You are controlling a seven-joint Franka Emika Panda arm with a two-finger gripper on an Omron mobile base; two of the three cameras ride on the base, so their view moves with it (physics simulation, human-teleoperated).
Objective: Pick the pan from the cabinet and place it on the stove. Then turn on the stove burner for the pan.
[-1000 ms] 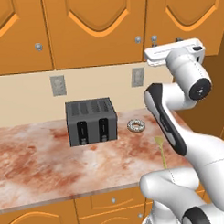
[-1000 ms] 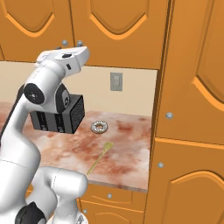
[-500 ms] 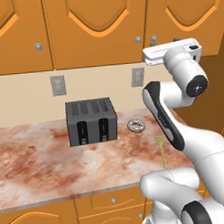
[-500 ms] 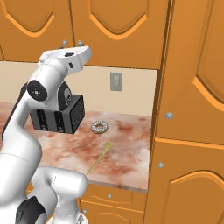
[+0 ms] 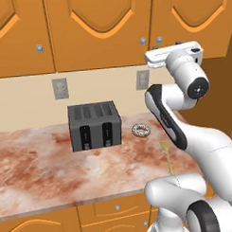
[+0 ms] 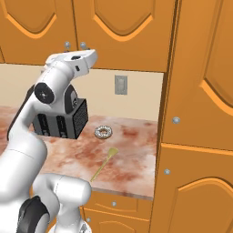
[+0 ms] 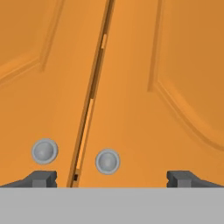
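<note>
The cabinet (image 5: 100, 31) hangs on the wall above the bench (image 5: 39, 172), its doors shut. The gripper (image 7: 109, 178) is raised just in front of two neighbouring doors, facing the two knobs (image 7: 107, 161) on either side of the seam between them. On the bench below, the toaster (image 5: 94, 125) stands near the back wall, the doughnut (image 5: 140, 130) just to its right, and a utensil (image 6: 102, 164) lies nearer the front edge. Drawer units (image 5: 107, 210) sit under the bench.

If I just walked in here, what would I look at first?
Probably the big white robot arm, reaching up with its open end effector close to the two silver knobs of the closed orange-brown cabinet. Below it, a dark grey toaster stands on the reddish marbled countertop, with a small frosted donut beside it.
</note>
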